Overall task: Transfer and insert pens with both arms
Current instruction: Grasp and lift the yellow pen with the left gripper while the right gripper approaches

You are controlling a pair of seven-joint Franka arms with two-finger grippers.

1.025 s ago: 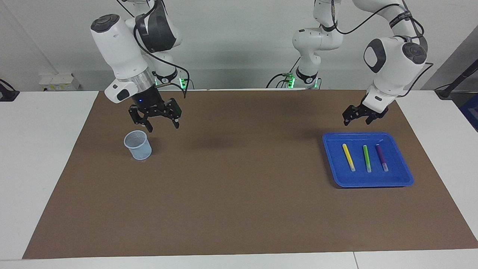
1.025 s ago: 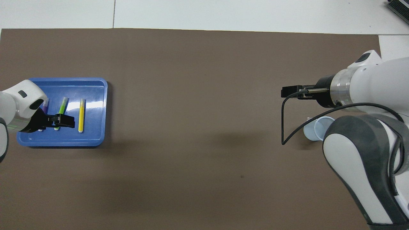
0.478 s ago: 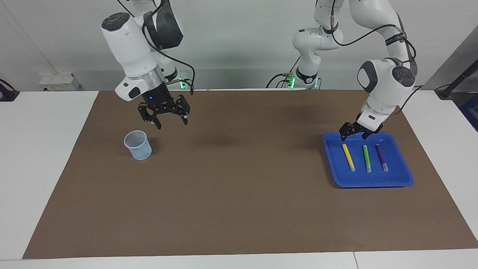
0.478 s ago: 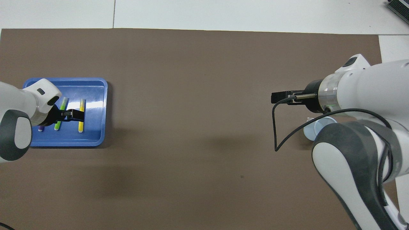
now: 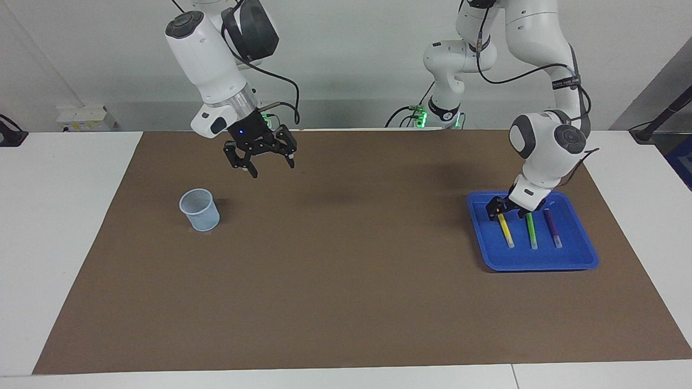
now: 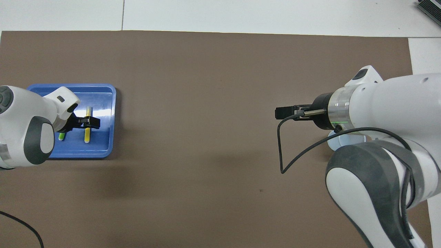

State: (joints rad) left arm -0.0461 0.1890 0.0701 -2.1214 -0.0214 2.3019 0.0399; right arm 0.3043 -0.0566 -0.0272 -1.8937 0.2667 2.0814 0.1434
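Glossy blue plastic tray (image 5: 581, 259) under left claw (image 5: 507, 209); matt brown paper-like mat (image 5: 346, 281); translucent plastic cup (image 5: 199, 209); smooth white arm shells, silver metal wrist ring (image 5: 239, 101).

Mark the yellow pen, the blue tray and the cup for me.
yellow pen (image 5: 506, 231): facing view, middle of its barrel.
blue tray (image 5: 535, 263): facing view, rim farthest from the robots.
cup (image 5: 200, 213): facing view, its side wall.

left tool (image 5: 508, 209) lowered, its tips spread; right tool (image 5: 266, 161) raised, tips spread.
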